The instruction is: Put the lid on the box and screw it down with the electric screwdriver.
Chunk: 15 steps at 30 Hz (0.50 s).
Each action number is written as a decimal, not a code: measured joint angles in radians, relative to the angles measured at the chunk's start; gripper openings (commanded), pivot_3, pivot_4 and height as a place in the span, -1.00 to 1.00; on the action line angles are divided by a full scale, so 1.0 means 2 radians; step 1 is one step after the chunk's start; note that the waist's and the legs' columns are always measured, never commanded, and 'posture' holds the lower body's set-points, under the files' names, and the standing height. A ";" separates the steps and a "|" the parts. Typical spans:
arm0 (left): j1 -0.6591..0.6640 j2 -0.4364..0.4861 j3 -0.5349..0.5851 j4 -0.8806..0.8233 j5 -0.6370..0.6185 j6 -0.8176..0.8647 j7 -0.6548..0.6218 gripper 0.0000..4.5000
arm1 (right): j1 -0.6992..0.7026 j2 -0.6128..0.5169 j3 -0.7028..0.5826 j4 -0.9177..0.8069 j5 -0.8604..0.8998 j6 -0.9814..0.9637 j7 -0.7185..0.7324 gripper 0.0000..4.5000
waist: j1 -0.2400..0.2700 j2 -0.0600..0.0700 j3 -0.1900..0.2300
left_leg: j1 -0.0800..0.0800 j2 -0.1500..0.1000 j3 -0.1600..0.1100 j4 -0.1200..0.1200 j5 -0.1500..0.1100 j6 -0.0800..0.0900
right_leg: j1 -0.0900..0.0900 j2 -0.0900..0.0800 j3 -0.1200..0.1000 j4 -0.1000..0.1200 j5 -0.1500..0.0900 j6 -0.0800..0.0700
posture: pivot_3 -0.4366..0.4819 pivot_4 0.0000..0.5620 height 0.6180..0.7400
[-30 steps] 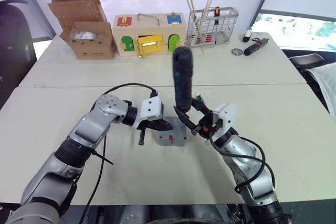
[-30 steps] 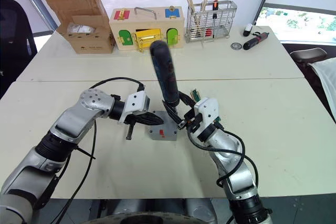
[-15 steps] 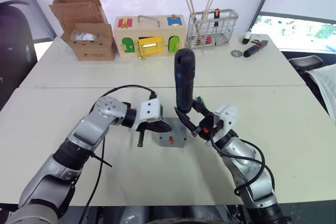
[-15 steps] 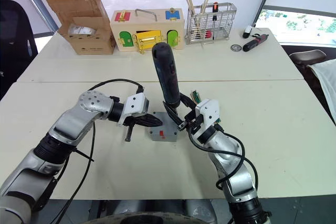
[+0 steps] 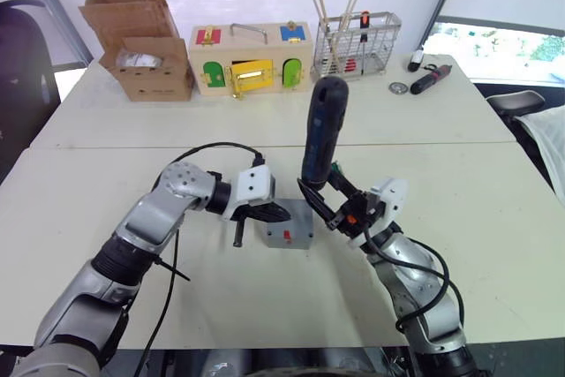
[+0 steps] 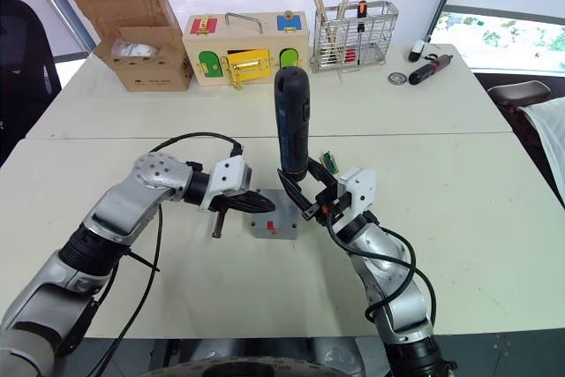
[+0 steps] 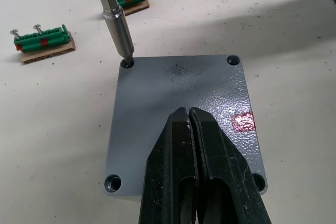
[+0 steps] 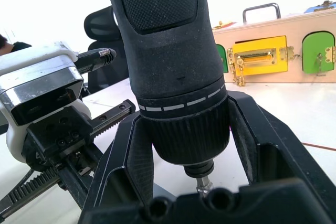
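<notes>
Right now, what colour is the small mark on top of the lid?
Red, on the grey lid; the mark shows best in the left wrist view.

Left claw (image 7: 191,124) closed (right (image 6: 306,196) clamped)

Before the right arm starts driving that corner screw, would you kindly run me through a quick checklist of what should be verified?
1. Lid seated flush on the box: ok, its edges line up all round.
2. Electric screwdriver gripped by the right gripper: ok, fingers clamp its lower body.
3. Bit in a corner hole: ok, the left wrist view shows the tip in a corner hole.
4. Screw present in that hole: cannot tell, the bit hides it.
5. Left gripper steadying the lid: ok, shut and resting on the lid.
6. Screwdriver upright: not ok, it leans slightly.
</notes>
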<state>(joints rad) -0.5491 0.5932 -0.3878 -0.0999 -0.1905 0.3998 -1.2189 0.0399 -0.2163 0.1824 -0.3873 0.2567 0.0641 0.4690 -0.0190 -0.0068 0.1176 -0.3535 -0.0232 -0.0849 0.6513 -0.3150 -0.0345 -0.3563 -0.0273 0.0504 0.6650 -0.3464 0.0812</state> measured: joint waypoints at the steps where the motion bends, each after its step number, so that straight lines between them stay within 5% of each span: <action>1: 0.000 0.000 0.000 0.000 0.000 0.000 0.000 -1.00 | 0.000 0.000 0.000 0.001 0.000 -0.002 0.000 -0.22 | 0.000 0.000 0.000 | 0.000 0.000 0.000 0.000 0.000 0.000 | 0.000 0.000 0.000 0.000 0.000 0.000 | -0.05 -0.47 1.00; 15: 0.001 -0.002 0.000 -0.001 0.000 -0.001 0.001 -1.00 | -0.011 0.009 0.008 0.024 -0.024 -0.039 -0.005 -0.22 | 0.001 0.001 0.002 | 0.000 0.000 0.000 0.000 0.000 0.000 | 0.000 0.000 0.000 0.000 0.000 0.000 | -0.05 -0.47 1.00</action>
<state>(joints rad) -0.5467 0.5898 -0.3876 -0.1019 -0.1905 0.3986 -1.2174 0.0175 -0.1975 0.1992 -0.3397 0.2097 -0.0143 0.4587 -0.0171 -0.0038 0.1216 -0.3541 -0.0233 -0.0848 0.6513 -0.3149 -0.0348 -0.3566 -0.0278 0.0504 0.6648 -0.3464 0.0811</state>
